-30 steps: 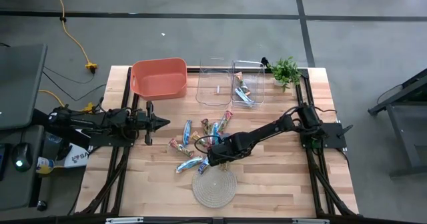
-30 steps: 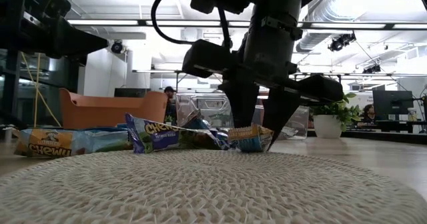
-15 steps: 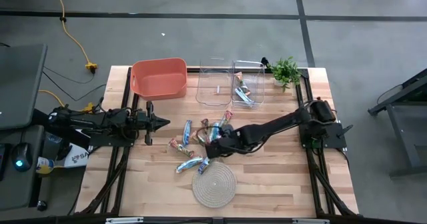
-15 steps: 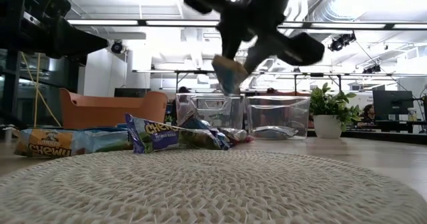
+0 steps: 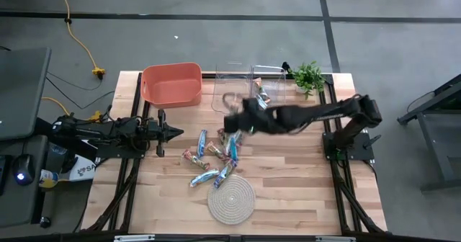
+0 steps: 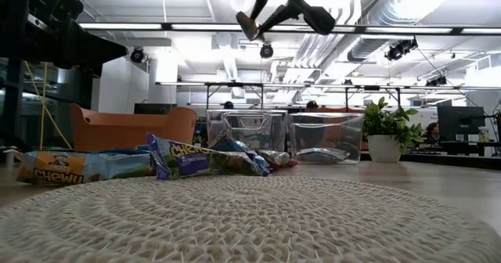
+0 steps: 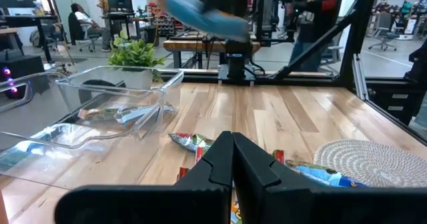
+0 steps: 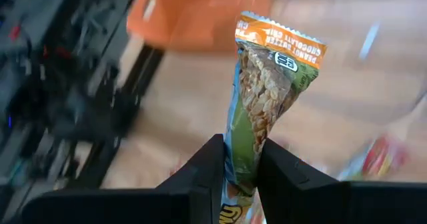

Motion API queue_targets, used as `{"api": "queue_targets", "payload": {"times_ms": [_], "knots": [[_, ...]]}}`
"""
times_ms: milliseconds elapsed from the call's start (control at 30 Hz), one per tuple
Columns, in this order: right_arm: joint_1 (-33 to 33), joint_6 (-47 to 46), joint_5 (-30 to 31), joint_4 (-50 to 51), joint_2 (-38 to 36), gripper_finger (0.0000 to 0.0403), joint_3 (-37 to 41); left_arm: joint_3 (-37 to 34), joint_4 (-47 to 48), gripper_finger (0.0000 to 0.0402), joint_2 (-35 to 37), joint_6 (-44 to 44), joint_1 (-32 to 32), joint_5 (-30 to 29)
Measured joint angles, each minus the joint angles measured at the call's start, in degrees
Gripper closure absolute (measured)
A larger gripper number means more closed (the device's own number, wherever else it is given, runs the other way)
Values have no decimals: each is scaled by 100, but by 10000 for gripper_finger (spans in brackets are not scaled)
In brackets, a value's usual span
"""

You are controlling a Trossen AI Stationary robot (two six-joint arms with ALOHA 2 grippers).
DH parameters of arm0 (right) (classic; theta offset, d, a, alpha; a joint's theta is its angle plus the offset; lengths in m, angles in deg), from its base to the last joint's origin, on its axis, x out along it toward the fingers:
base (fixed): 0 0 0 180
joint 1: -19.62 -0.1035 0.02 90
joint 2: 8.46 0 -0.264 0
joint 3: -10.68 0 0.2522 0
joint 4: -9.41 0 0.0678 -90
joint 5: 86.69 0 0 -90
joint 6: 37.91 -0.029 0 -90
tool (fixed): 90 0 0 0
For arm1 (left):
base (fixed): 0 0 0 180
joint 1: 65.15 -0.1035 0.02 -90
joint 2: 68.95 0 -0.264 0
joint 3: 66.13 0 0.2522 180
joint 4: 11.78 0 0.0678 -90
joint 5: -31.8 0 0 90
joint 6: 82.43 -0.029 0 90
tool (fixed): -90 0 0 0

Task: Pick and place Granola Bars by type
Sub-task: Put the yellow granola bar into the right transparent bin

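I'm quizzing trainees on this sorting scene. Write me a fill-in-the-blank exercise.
1. The right gripper fingers are shut on a greenish-tan wrapped granola bar, held ____ the wooden table.
2. The left gripper fingers are ____.
3. The salmon-orange plastic bin holds ____ bars.

Missing words: above; shut; no

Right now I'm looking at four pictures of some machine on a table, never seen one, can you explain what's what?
Two robot arms work at a wooden table. One picture looks down from above, one looks level across the tabletop, and two come from cameras on the arms' wrists. The right gripper is lifted above the table, shut on a granola bar. The left gripper waits, shut, at the table's left side. More bars lie loose beside a round rope mat. An orange bin and two clear bins stand at the far edge.
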Motion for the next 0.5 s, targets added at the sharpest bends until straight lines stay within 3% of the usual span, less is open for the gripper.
{"api": "queue_targets", "payload": {"times_ms": [200, 500], "knots": [[1061, 1099, -91, 63, -400, 340, -2, 0, 1, 401, 2, 1, -1, 0], [2760, 2460, -732, 978, -248, 340, -2, 1, 0, 401, 2, 0, 0, 0]]}}
